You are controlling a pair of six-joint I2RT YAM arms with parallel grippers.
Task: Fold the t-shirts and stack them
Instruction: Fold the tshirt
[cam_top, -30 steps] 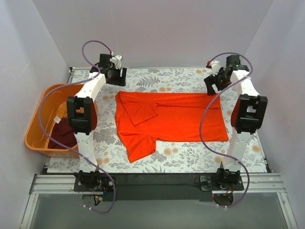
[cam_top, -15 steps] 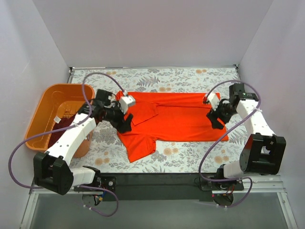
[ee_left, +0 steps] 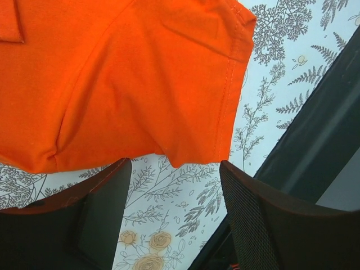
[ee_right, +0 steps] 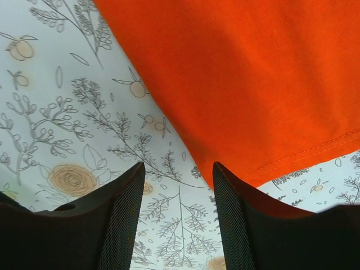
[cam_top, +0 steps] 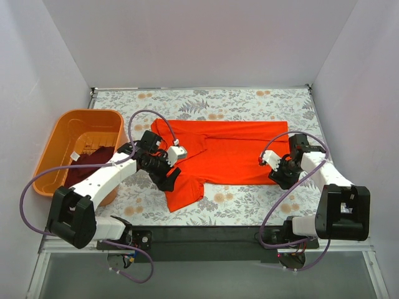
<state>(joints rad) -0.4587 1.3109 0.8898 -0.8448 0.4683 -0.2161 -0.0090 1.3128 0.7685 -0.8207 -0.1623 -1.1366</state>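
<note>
- t-shirt point(cam_top: 237, 152): plain bright orange-red, with stitching in the same colour;
- second t-shirt point(cam_top: 84, 163): dark maroon;
- basket point(cam_top: 90, 113): orange;
- table point(cam_top: 249, 99): white, printed with grey leaves and ferns and pale orange flowers;
- arms point(cam_top: 103, 177): white with black joints;
- cables point(cam_top: 146, 111): purple

An orange plastic basket point(cam_top: 78, 131) sits left on the floral table point(cam_top: 249, 103).
</note>
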